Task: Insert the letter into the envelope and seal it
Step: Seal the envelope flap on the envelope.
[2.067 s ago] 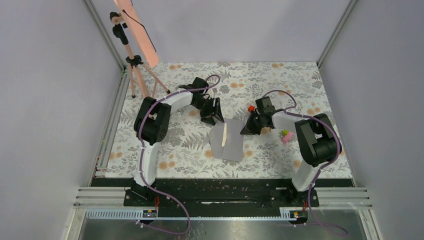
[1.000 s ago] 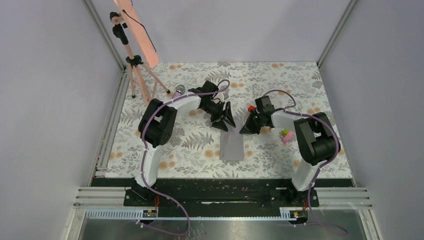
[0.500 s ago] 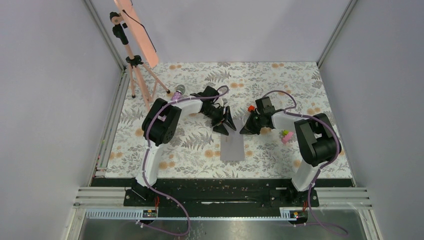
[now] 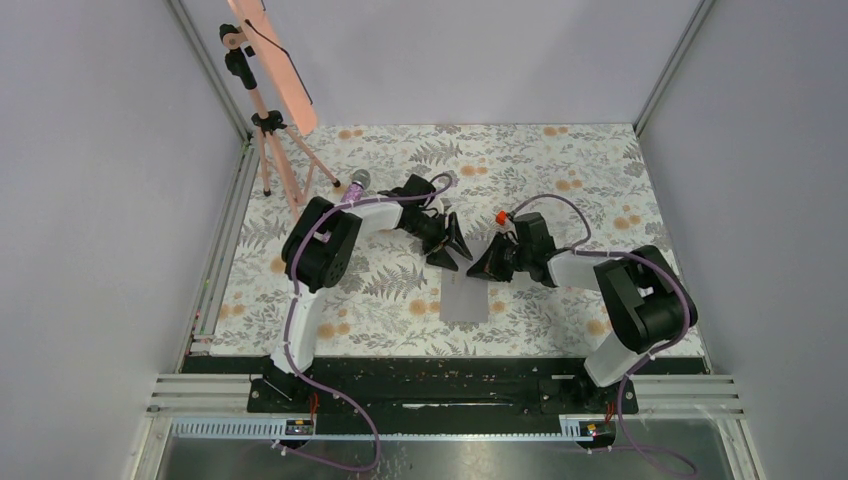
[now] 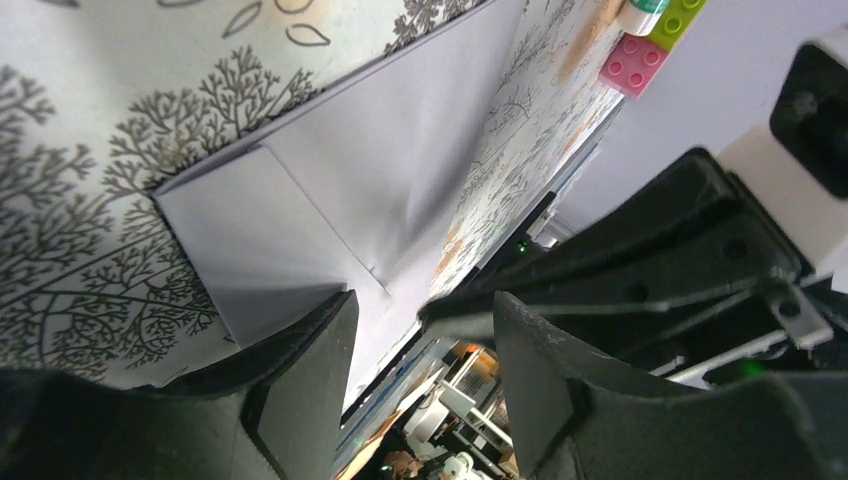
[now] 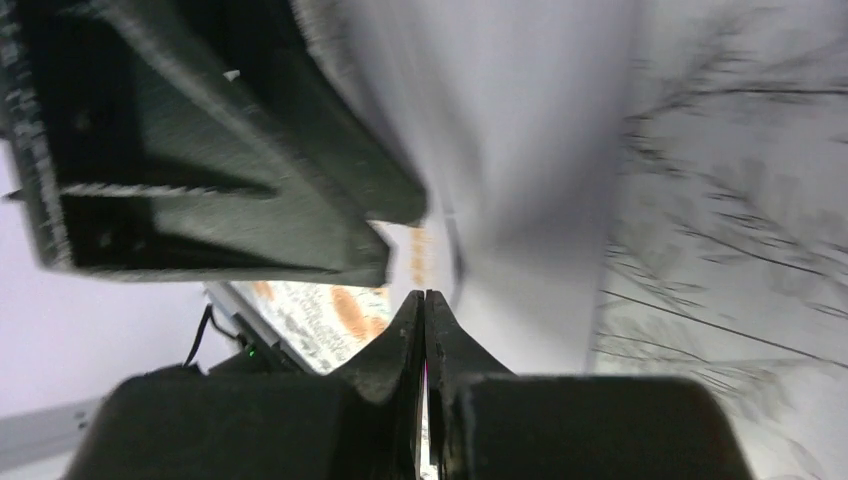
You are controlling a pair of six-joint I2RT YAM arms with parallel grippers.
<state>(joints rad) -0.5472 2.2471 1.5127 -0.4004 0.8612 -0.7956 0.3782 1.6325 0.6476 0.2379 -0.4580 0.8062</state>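
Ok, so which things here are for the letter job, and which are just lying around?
For the job: envelope; letter (not in sight).
Just lying about: tripod; toy bricks.

Smooth matt paper envelope below the left hand, whose fingers are matt black plastic; counter matt, leaf-printed.

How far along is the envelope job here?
Apparently done: no letter shows, and the envelope lies flat, its flap seemingly folded over. In hand: the open left tool and shut right tool sit at the flap end. Left: pressing it sealed; the seal cannot be judged.
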